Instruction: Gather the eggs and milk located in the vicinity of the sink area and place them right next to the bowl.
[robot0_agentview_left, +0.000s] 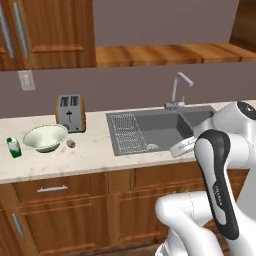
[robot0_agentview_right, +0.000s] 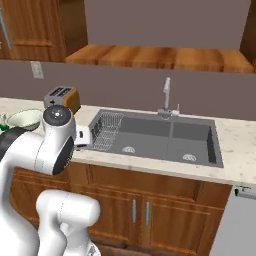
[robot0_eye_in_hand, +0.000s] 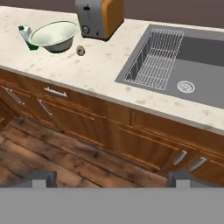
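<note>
The pale bowl (robot0_agentview_left: 45, 137) (robot0_eye_in_hand: 53, 35) sits on the counter left of the sink (robot0_agentview_left: 155, 127) (robot0_eye_in_hand: 192, 65). A small speckled grey-tan egg (robot0_agentview_left: 71, 144) (robot0_eye_in_hand: 80, 50) lies on the counter just right of the bowl. The white and green milk carton (robot0_agentview_left: 13, 147) (robot0_eye_in_hand: 26, 36) stands upright just left of the bowl. My gripper (robot0_eye_in_hand: 111, 179) is open and holds nothing. It hangs in front of the counter's edge, above the wooden floor, well back from all three things. In the right base view the bowl (robot0_agentview_right: 22, 119) shows at the far left, partly behind my arm.
A toaster (robot0_agentview_left: 70, 113) (robot0_eye_in_hand: 98, 17) stands behind the bowl by the wall. A wire rack (robot0_agentview_left: 127, 132) (robot0_eye_in_hand: 155, 65) lies in the sink's left basin, a gooseneck faucet (robot0_agentview_left: 177, 90) rises behind it. Cabinet drawers and doors (robot0_eye_in_hand: 87, 118) face the hand below the counter.
</note>
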